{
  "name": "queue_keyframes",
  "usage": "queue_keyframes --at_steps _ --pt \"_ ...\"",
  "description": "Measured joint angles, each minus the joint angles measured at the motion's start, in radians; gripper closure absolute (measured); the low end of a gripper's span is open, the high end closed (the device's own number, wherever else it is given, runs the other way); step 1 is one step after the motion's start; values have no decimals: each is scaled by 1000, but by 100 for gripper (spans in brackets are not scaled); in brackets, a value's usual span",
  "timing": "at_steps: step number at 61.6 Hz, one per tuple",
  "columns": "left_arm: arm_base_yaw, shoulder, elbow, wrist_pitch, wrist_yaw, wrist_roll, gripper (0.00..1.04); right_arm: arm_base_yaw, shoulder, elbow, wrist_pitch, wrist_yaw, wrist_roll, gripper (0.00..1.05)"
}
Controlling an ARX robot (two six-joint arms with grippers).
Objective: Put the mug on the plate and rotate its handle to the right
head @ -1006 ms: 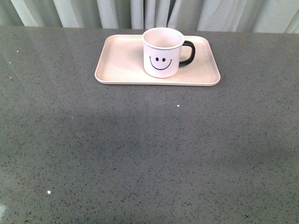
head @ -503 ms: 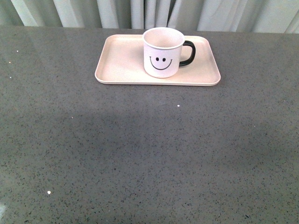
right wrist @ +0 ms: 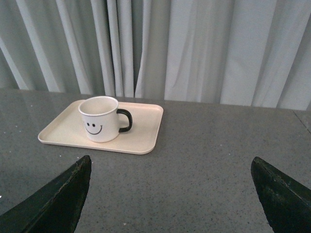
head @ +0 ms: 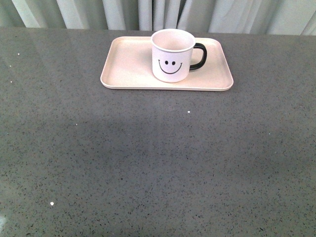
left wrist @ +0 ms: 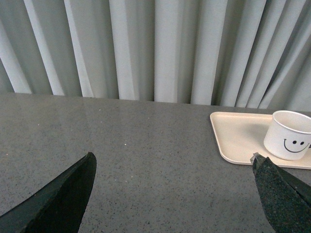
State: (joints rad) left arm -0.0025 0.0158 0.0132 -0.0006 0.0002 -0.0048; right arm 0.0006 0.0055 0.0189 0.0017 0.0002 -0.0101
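Right now I see the mug (head: 172,55) standing upright on the plate (head: 128,66), a little right of its middle, smiley face toward me and the glossy black handle (head: 199,56) pointing right along the plate's long side. Both sit at the far edge of a speckled grey stone table (head: 158,163) before pale pleated curtains (head: 148,12). My left gripper (left wrist: 177,194) and right gripper (right wrist: 172,194) both gape wide and empty, well short of the plate.

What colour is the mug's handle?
Glossy black handle on the white mug; clearest in the front view.
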Motion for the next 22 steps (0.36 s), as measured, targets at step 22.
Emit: queue_keyframes --at_steps 22 --pt "0 0 0 0 0 0 9 0 0 0 0 0 0 9"
